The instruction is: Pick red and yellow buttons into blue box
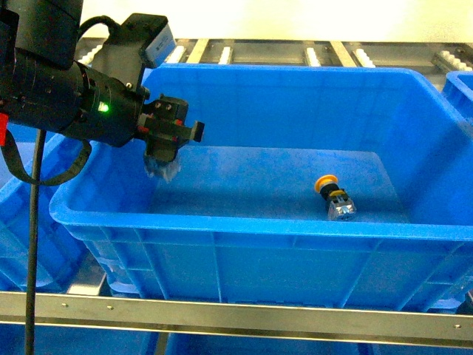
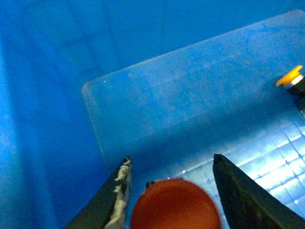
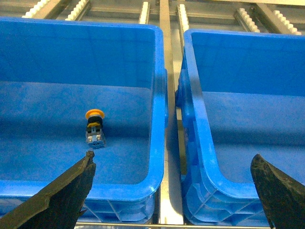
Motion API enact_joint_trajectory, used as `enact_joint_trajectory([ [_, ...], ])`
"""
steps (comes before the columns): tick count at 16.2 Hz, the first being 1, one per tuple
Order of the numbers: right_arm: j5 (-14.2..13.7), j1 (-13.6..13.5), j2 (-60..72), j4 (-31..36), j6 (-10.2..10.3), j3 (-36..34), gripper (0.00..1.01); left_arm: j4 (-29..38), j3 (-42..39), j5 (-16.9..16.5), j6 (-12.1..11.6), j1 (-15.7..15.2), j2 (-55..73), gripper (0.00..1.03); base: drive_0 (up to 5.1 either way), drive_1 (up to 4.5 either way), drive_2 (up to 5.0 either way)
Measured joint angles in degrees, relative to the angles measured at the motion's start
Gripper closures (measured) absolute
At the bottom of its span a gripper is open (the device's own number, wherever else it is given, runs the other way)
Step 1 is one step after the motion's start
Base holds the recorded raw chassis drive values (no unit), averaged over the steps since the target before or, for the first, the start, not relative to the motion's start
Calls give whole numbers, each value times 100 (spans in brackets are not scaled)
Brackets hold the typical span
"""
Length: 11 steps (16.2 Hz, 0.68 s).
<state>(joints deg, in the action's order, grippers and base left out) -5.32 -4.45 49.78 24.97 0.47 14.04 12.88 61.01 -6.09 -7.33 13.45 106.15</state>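
— Left gripper (image 1: 164, 151)?
— Over the blue box's (image 1: 244, 225) left end, inside the rim, clamped on the red button (image 2: 175, 204), cap between the fingers (image 2: 240, 193).
— Yellow button (image 1: 334, 197)?
— Lying on its side on the box floor, right of centre, well apart from the gripper.
— Right gripper (image 3: 174, 191)?
— Spread wide, holding nothing, near the gap between box and neighbouring crate (image 3: 248, 95).

In the left wrist view the red button (image 2: 175, 205) is cut off by the bottom edge, its base unseen. The yellow button (image 2: 291, 78) is clipped at the right edge there. The right claw (image 3: 174, 191) shows only finger ends.
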Motion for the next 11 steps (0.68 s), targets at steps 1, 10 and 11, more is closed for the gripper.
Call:
enact_joint_trajectory([
  [1, 0, 0, 0, 2, 0, 0, 3, 7, 7, -2, 7, 0, 0, 43, 0, 0, 0],
  [10, 0, 0, 0, 0, 0, 0, 3, 1180, -1296, 1119, 901, -138, -2267, 5, 0, 0, 0],
  [11, 0, 0, 0, -2, -2, 0, 3, 1200, -1888, 1429, 962, -192, -2730, 5, 0, 0, 0],
])
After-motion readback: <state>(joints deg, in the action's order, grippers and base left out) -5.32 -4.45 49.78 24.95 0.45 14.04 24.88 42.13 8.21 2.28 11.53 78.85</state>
